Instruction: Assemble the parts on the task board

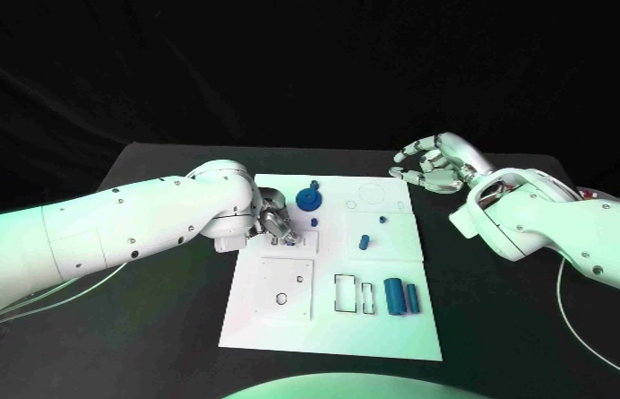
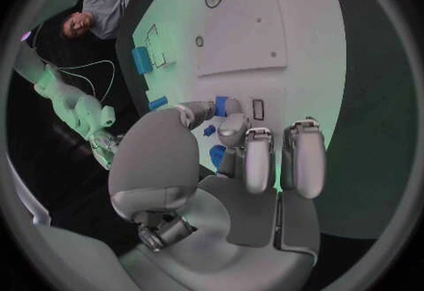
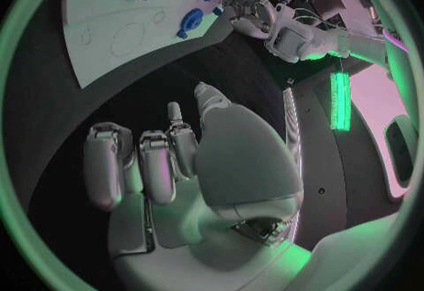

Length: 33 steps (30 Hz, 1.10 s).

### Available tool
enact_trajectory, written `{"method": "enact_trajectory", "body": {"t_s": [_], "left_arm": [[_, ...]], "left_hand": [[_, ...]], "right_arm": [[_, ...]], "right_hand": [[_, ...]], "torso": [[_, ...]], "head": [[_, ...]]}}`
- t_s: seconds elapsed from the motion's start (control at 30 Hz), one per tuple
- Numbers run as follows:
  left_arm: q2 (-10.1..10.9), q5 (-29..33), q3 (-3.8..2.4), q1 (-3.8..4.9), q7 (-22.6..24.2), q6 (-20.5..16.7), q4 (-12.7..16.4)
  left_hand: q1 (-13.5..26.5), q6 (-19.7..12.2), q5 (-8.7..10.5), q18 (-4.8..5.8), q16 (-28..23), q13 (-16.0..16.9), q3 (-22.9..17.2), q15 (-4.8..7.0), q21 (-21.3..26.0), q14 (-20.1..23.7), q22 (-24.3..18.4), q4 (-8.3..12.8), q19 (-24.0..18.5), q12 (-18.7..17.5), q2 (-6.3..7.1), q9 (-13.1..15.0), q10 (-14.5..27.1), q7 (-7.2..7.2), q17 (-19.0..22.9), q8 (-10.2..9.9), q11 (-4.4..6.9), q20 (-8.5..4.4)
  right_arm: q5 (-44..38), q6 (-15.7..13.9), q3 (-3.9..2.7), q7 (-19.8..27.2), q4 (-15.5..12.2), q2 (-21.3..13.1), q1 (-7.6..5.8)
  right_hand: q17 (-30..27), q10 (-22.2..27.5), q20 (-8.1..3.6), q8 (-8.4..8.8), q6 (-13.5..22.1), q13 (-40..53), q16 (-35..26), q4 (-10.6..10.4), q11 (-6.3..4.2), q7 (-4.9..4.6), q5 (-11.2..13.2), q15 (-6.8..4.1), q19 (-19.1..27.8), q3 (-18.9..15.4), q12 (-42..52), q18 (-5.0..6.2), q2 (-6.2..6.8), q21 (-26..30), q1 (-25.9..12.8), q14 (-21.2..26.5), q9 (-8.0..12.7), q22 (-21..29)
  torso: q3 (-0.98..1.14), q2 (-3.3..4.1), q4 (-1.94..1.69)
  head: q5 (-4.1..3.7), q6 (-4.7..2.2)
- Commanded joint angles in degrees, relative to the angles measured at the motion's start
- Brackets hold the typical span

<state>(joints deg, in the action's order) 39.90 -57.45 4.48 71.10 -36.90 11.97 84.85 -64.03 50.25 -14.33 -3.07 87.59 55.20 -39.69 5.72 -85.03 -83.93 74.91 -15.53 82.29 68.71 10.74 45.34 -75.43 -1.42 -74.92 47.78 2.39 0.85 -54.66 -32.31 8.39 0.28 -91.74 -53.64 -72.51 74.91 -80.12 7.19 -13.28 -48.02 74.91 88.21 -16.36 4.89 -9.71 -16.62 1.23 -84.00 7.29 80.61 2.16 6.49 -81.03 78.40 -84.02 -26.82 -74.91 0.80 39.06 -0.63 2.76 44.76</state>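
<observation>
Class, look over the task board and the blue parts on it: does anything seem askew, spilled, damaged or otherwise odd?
Nothing stands out. The task board lies flat and looks undamaged. Two blue cylinders lie side by side near its front edge, and a round blue part sits near the left hand. The right hand hovers beyond the board's far right corner, holding nothing.

task board white, flat mid-table | blue parts scattered on it

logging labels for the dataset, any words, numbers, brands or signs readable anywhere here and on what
None can be read. The white task board bears only outlines and holes, no print that shows. The blue parts, the left hand and the right hand show no lettering either.
</observation>
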Motion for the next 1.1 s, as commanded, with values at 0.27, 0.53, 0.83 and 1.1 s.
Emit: {"method": "enact_trajectory", "body": {"t_s": [0.27, 0.53, 0.83, 1.1], "left_arm": [[0.2, 3.8, 0.10, -0.13, 0.9, -2.5, -0.1], [0.6, 5.1, 0.02, -0.12, 1.1, -2.9, 0.2], [1.6, 5.7, -0.41, -0.06, 1.0, -2.9, 1.2], [2.3, 5.7, -0.73, 0.10, 1.0, -2.5, 1.8]], "left_hand": [[-4.3, -1.4, 1.81, 0.28, 0.1, -1.3, -2.2, -0.73, 0.6, -4.9, 2.7, 1.5, -0.4, -0.8, -3.15, -0.6, 1.1, -0.69, -11.2, -1.6, -0.49, 0.59], [-5.2, -2.2, 2.35, 0.25, 0.1, -1.7, -2.6, -1.13, 0.7, -4.9, 2.6, 1.6, -0.5, -1.0, -3.46, -1.4, 1.5, -1.25, -11.2, -3.2, -0.96, 0.88], [-7.4, -2.3, 2.01, 0.21, 0.1, -2.1, -3.8, -1.39, 0.8, -4.9, 2.5, 3.6, -0.6, -1.1, -2.28, -1.9, 1.8, -1.60, -11.2, -4.6, -1.23, 1.18], [-8.5, -2.5, 1.63, 0.12, 0.1, -3.0, -6.8, -1.64, 0.9, -4.9, 2.2, 5.4, -0.8, -1.6, -0.59, -1.9, 2.4, -1.99, -11.2, -5.2, -1.53, 1.41]], "right_arm": [[-0.2, 1.0, 0.00, -0.2, 0.1, 0.0, 0.11], [-0.2, 1.1, 0.00, -0.3, 0.1, 0.0, 0.21], [-0.2, 1.3, 0.00, -0.5, 0.2, 0.0, 0.29], [-0.2, 1.6, 0.00, -0.6, 0.3, -0.1, 0.31]], "right_hand": [[8.0, 0.3, -0.33, -0.31, -0.2, 3.8, -0.3, -0.3, -0.02, 0.09, -0.2, -0.48, 0.2, -0.2, -0.3, 0.37, -0.06, 0.2, -0.4, -4.3, -0.1, -8.9], [8.0, 0.2, -0.34, -0.36, -0.3, 3.9, -0.3, -0.3, -0.03, 0.11, -0.2, -0.49, 0.3, -0.2, -0.2, 0.39, -0.15, 0.3, -0.5, -4.3, -0.1, -8.8], [7.9, 0.2, -0.35, -0.39, -0.3, 3.8, -0.3, -0.3, -0.04, 0.12, -0.2, -0.50, 0.3, -0.2, -0.3, 0.40, -0.21, 0.3, -0.6, -4.3, -0.1, -8.8], [7.9, 0.2, -0.36, -0.42, -0.3, 3.9, -0.3, -0.3, -0.04, 0.13, -0.2, -0.52, 0.3, -0.2, -0.2, 0.41, -0.27, 0.4, -0.8, -4.3, -0.1, -8.8]], "torso": [[0.04, -0.03, 0.02], [0.06, -0.02, 0.01], [0.01, -0.06, -0.02], [-0.01, -0.04, -0.04]], "head": [[-0.06, -0.12], [-0.03, -0.20], [-0.01, -0.36], [-0.06, -0.48]]}}
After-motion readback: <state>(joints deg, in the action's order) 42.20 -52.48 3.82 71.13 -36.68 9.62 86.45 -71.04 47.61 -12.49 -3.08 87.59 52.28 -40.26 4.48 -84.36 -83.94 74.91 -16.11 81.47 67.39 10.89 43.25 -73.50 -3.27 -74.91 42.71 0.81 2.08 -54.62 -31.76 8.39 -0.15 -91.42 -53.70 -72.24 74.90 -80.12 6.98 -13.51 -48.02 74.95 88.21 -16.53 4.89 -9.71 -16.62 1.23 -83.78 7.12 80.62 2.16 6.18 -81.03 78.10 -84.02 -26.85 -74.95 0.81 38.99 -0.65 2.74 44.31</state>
